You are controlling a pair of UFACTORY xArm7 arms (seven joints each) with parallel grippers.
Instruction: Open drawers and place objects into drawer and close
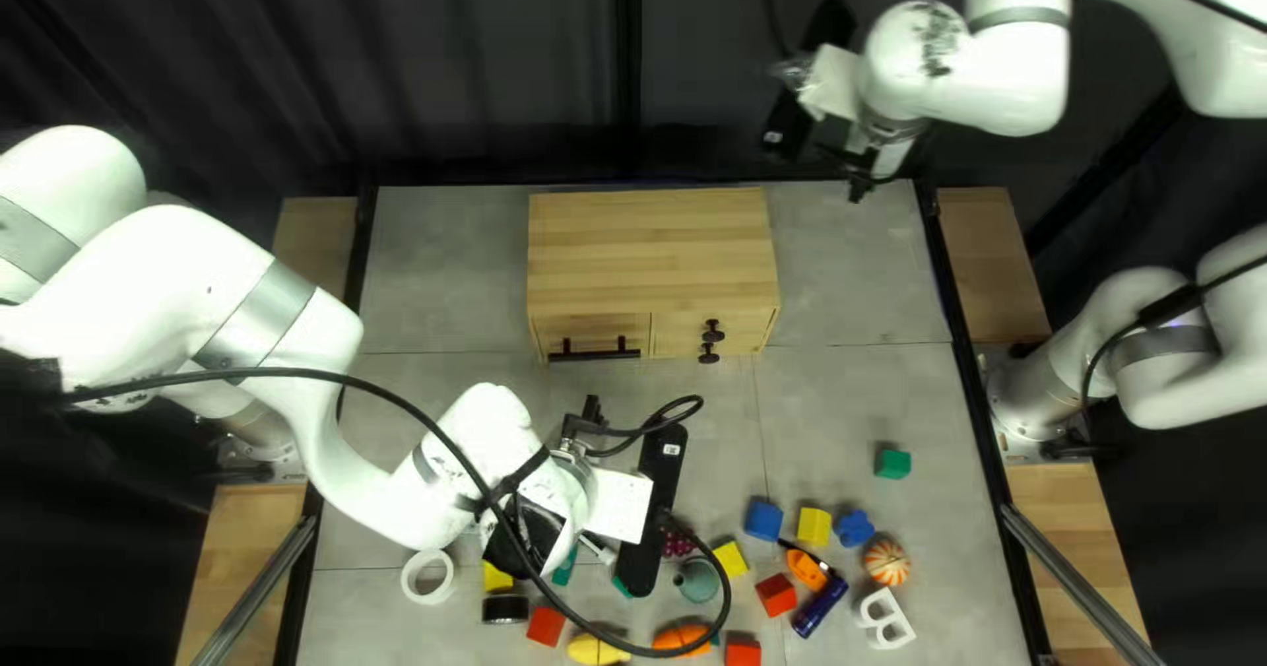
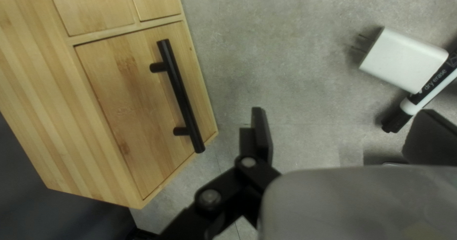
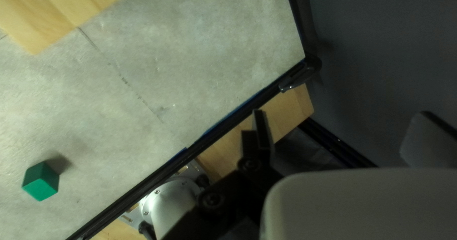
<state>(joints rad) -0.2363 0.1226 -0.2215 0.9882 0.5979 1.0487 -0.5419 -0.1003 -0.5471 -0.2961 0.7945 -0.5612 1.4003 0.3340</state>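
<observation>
Two white arms over one grey table (image 1: 845, 415): the left arm (image 1: 277, 310) reaches in across the left edge, the right arm (image 1: 1016, 72) is raised near the far right corner. Wooden cabinet (image 1: 647, 244) by the middle of the far edge. Its wide drawer (image 2: 128, 111) is closed, as are two small drawers (image 2: 90, 7) alongside. Left gripper (image 1: 590, 481): fingers wide apart, no contact with anything, held low in front of the cabinet. Right gripper (image 1: 865, 171): fingers likewise well apart, grasping nothing; its wrist view looks onto the table's right edge. Black bar handle (image 2: 181, 95) on the wide drawer, near the left gripper but apart from it. The objects lie loose outside the drawers, mostly toward the near edge. White ring (image 1: 409, 587), toward the near left corner. White letter B (image 1: 874, 603), toward the near right corner, just beside a striped orange ball (image 1: 887, 563). Dry-erase marker (image 2: 433, 90), its black cap near one left finger; it overlaps a white plug adapter (image 2: 400, 61) in the left wrist view, contact uncertain. Blue block (image 1: 764, 520) and yellow block (image 1: 814, 526) side by side, right of centre; green block (image 1: 894, 463) on its own, nearer the right edge.
</observation>
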